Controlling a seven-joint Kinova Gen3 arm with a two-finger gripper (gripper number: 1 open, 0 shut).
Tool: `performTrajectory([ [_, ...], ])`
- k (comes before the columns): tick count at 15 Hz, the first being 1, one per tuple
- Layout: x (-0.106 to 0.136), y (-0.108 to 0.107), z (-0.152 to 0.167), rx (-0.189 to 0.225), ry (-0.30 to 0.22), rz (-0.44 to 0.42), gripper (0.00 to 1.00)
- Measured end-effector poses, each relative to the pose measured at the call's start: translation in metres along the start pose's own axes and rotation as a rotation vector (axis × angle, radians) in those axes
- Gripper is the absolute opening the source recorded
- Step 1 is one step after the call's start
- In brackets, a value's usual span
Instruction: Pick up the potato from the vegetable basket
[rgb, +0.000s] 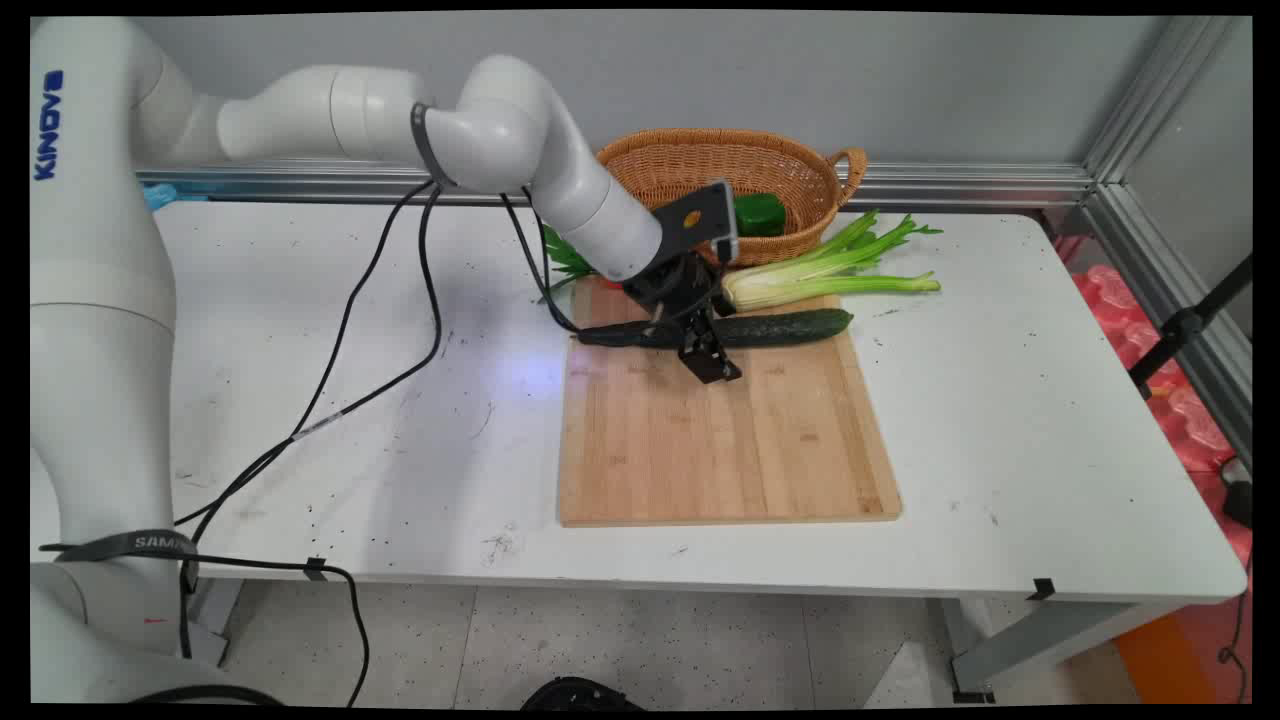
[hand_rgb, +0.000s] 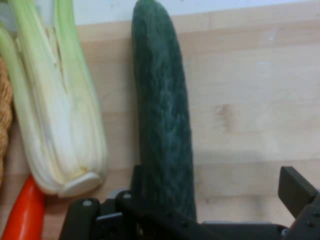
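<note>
Main view. Gripper: black, two fingers, low over the far part of the cutting board, reaching in from the upper left. Cucumber: dark green, lying flat along the board's far edge, long axis running left to right across the picture. The gripper sits over the cucumber's middle stretch, one finger on the near side of it; the far finger is hidden behind the hand. Celery: just behind the cucumber, roughly parallel to it, root end toward the gripper, leaves pointing right. Basket: wicker, behind the celery, with a green pepper inside. Table: white, carrying all of this.

Hand view. Cucumber: runs bottom to top of the picture, passing down between the fingers, hard against the left one. Fingers: spread apart, the right finger standing well clear of the cucumber with bare board between; the jaws are open and grip nothing. The cucumber's long axis lies across the line on which the fingers close. Celery: just left of the cucumber, not touching it here. Red-orange vegetable: at the lower left corner beside the celery's root end; kind cannot be told.
</note>
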Motion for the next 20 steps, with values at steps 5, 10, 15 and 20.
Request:
performTrajectory([
  [5,0.035,-0.002,-0.034,-0.038,0.029,0.0,1.0],
  [10,0.057,-0.015,-0.067,-0.044,0.027,0.018,1.0],
  [15,0.059,-0.047,-0.1,-0.005,-0.013,0.036,1.0],
  [20,0.047,-0.092,-0.12,0.075,-0.067,0.034,1.0],
])
